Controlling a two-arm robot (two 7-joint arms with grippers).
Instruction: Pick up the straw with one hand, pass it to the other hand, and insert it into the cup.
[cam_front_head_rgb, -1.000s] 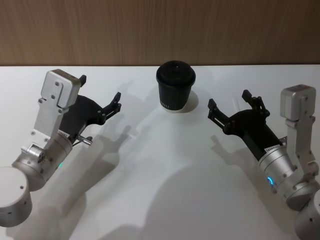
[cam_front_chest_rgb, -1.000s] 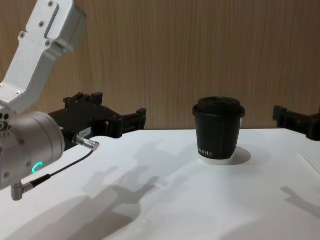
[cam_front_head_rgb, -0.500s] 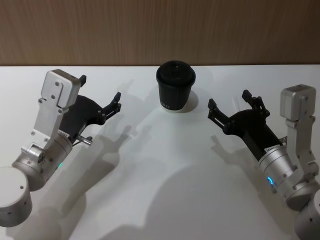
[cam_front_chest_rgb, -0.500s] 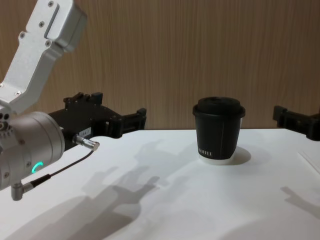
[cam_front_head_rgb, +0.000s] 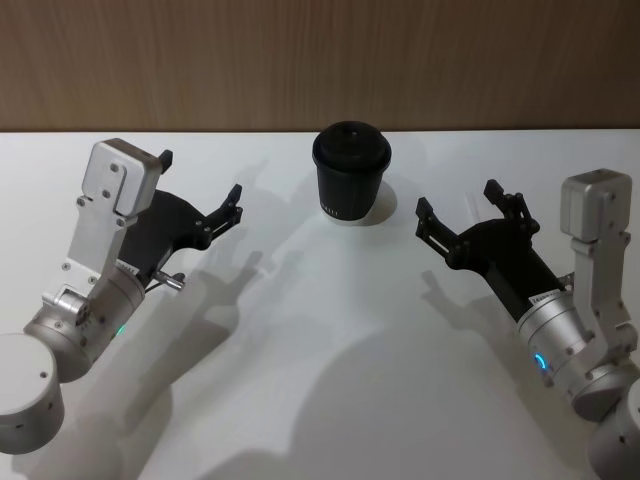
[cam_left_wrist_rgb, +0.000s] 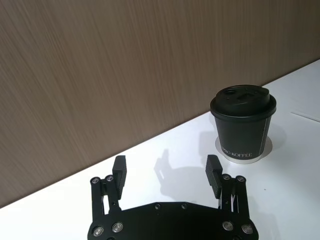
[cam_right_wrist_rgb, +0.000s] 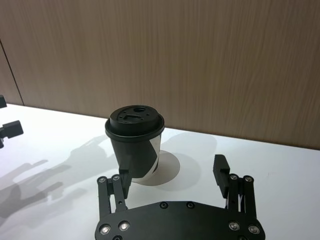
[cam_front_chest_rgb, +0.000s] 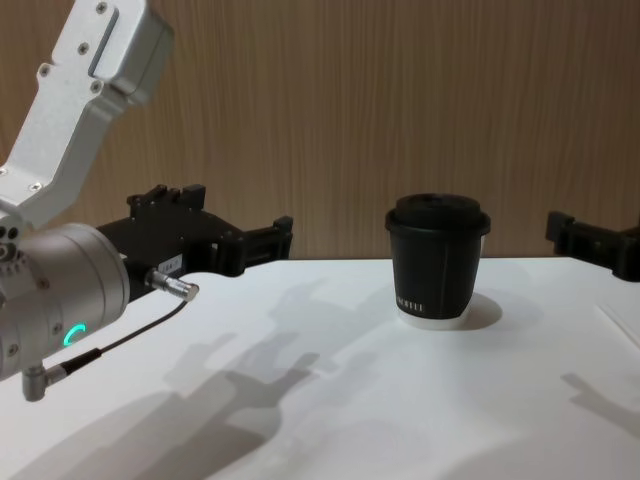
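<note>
White matte bench (cam_front_head_rgb: 330, 360), arm shadows across it; wood-grain wall (cam_front_head_rgb: 300, 60) directly behind. Black lidded cup (cam_front_head_rgb: 350, 185) upright at far centre, near the wall. Left claw (cam_front_head_rgb: 200, 176) and right claw (cam_front_head_rgb: 457, 198) both released, hovering either side, clear of cup.

Lab-style test bench, white table (cam_front_head_rgb: 330, 390), wood-panelled wall (cam_front_head_rgb: 300, 60)
</note>
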